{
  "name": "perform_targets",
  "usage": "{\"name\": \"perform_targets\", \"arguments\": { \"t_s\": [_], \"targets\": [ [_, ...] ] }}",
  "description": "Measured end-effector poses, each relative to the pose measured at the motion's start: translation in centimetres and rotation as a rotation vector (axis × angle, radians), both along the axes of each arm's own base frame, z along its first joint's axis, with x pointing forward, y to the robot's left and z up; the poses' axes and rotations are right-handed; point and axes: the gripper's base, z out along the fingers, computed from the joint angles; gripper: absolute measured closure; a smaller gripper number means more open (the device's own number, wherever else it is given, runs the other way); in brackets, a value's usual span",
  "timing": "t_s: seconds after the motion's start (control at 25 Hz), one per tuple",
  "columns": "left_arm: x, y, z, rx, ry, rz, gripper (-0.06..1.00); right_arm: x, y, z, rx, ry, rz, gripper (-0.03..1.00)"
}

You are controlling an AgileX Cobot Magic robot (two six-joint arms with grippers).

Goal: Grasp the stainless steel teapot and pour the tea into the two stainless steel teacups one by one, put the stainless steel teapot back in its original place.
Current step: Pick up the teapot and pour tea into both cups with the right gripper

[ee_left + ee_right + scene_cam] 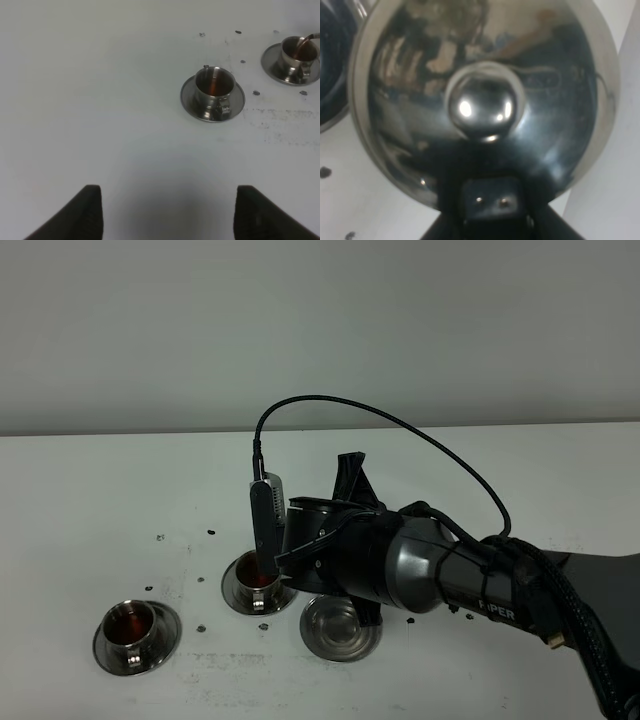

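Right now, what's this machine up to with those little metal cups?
The right arm is holding the steel teapot tipped over the second teacup and pouring: a thin stream of tea is running into it. The first teacup, farther left on its saucer, already holds reddish tea. The left arm's fingers are spread open above bare table, holding nothing. The teapot hasn't been put back yet.

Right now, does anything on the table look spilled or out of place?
No pooled tea shows. The white table has small dark specks around the two stainless steel teacups, possibly drips or marks. Both cups sit upright on their saucers.
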Motion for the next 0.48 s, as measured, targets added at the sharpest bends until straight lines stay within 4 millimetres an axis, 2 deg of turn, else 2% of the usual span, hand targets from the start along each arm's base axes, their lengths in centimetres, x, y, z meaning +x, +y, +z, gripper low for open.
{"name": "perform_targets", "arguments": {
  "t_s": [0.48],
  "targets": [
    [0.00,0.00,0.00,0.001,0.000,0.000,0.33,0.05,-0.04,0.05,-0.006,-0.007,-0.001,0.76]
  ]
}}
